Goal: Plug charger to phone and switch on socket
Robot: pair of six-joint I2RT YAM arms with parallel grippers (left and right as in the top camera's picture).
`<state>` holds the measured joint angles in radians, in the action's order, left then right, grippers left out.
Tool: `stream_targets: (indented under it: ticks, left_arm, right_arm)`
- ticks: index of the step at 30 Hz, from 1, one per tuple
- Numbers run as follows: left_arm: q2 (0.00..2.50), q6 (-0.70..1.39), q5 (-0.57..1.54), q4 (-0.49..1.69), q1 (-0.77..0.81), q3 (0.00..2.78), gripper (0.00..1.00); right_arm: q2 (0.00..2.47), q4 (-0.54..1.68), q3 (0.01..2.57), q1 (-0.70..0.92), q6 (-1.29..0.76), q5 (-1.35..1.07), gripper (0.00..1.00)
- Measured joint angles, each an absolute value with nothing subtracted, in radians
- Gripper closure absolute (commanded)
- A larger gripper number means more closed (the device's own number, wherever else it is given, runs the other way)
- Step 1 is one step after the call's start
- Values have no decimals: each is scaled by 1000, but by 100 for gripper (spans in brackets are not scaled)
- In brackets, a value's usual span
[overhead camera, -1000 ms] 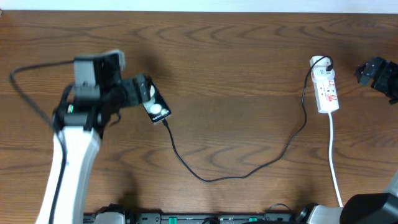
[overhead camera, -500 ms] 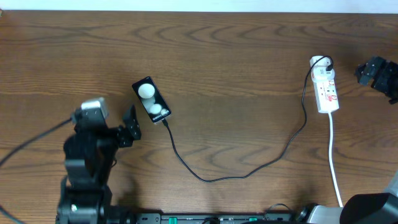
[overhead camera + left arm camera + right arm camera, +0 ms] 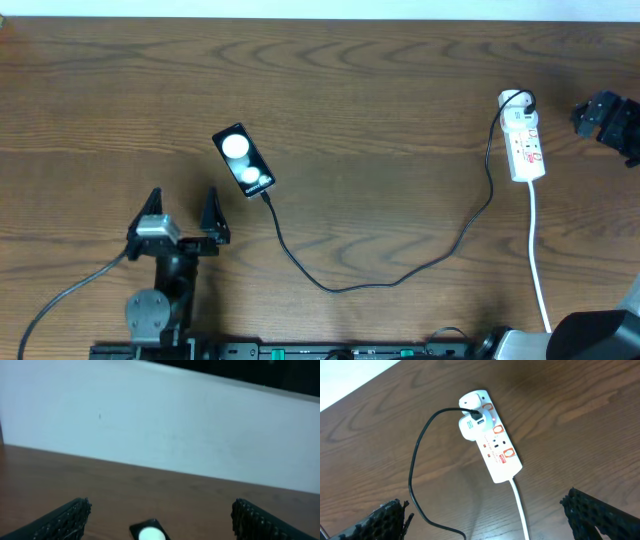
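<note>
The left gripper [image 3: 182, 212] hangs high over the near edge of the table [image 3: 380, 80], jaws spread wide and holding nothing. The phone [image 3: 243, 160] lies flat just ahead of them and a little to their right, with only bare wood between; in the left wrist view its top edge [image 3: 147, 532] peeks up between the two fingers. The charger [image 3: 330, 287] meets the phone's near corner, then loops away to the right of those jaws, well apart from them.

The right gripper [image 3: 605, 118] hangs beside the socket [image 3: 524, 140], also gaping and empty. Ahead of its jaws the cable runs into a white adapter [image 3: 470, 427] seated on the strip, and the strip's white cord [image 3: 520, 510] trails back between the fingers [image 3: 385, 520].
</note>
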<state>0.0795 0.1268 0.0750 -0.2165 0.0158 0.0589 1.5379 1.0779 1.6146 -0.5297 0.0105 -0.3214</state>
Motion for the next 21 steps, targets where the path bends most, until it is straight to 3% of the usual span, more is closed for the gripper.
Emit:
stream_targets:
  ticks: [5,14,21]
  left_arm:
    - [12,77,75,-235,16,17,8]
    - [10,-33,75,-9,16,6,8]
    - [10,-53,61,23,16,15,8]
  right_arm:
    - [1538,1078,1615,-530,10,-322,1]
    - [1538,1078,1615,-530,10,-321,1]
    - [1538,1078,1614,-530,10,-322,1]
